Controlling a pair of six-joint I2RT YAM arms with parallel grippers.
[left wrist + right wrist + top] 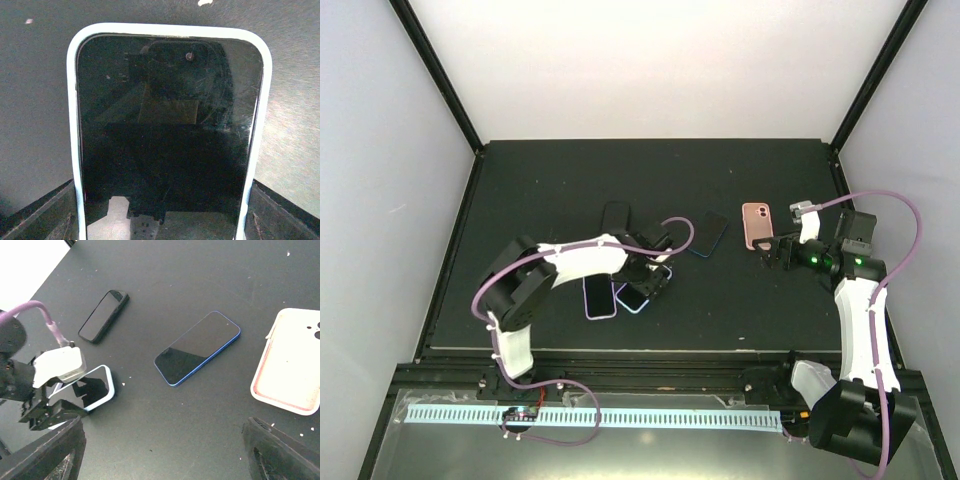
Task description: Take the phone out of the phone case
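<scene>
phone (165, 140) side edges flanked by left tool (162, 187)

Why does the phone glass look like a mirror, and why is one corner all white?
Left wrist: the phone has dark glass that reflects blurry shapes from above, and fine scratches show on it. Right wrist: a white surface fills the top left corner, and on the blue phone grey glare covers half the screen.

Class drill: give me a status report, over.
Left gripper straddles cased phone, grip unclear. Right gripper open, empty. Phone not yet out. Loose pink case lies apart.
</scene>
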